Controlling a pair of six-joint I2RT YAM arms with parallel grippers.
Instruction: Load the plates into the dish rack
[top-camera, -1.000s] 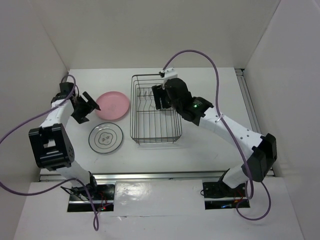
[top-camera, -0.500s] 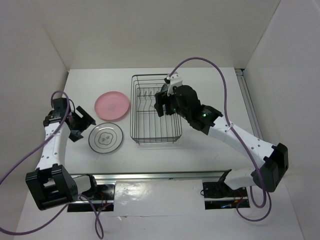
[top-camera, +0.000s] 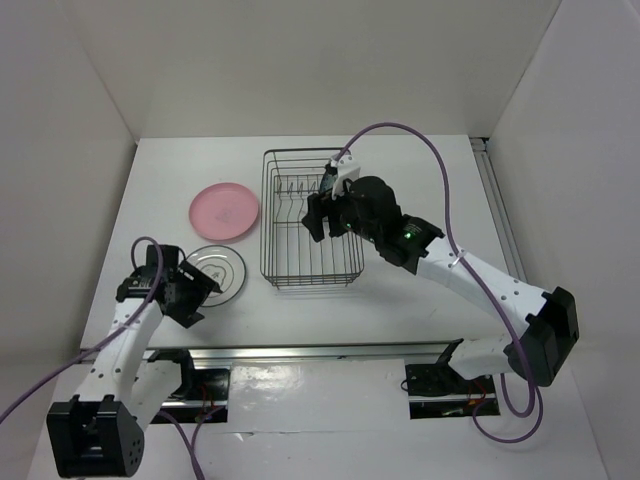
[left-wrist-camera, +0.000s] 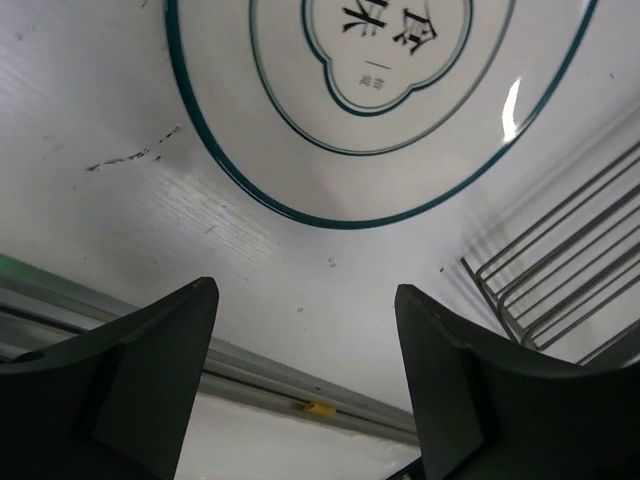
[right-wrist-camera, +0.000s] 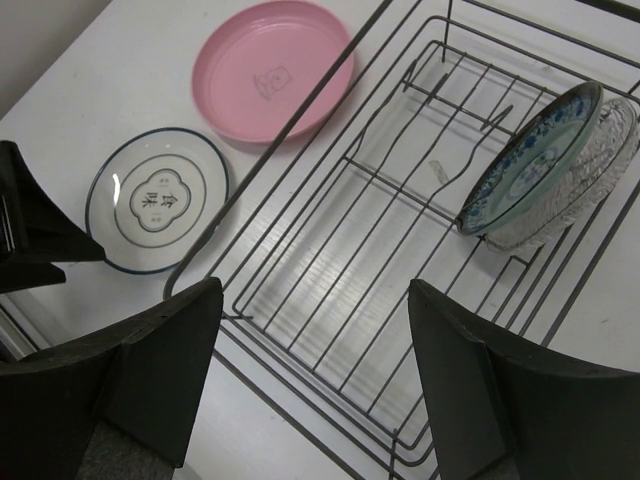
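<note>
Right wrist view shows the right gripper (right-wrist-camera: 312, 295), fingers apart and empty, above the dish rack (right-wrist-camera: 330, 250), where the teal plate (right-wrist-camera: 530, 160) and glass plate (right-wrist-camera: 600, 165), mostly hidden from the top view, stand slotted, while the left gripper (left-wrist-camera: 305, 290), also spread, has retreated from the pink plate (right-wrist-camera: 272, 68) to the white plate (left-wrist-camera: 380, 100).

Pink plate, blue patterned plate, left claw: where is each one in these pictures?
pink plate (right-wrist-camera: 272, 68), right wrist view, on its flat centre.
blue patterned plate (right-wrist-camera: 530, 160), right wrist view, on the middle of its tilted face.
left claw (left-wrist-camera: 303, 300), left wrist view, midway between its two open fingertips.
</note>
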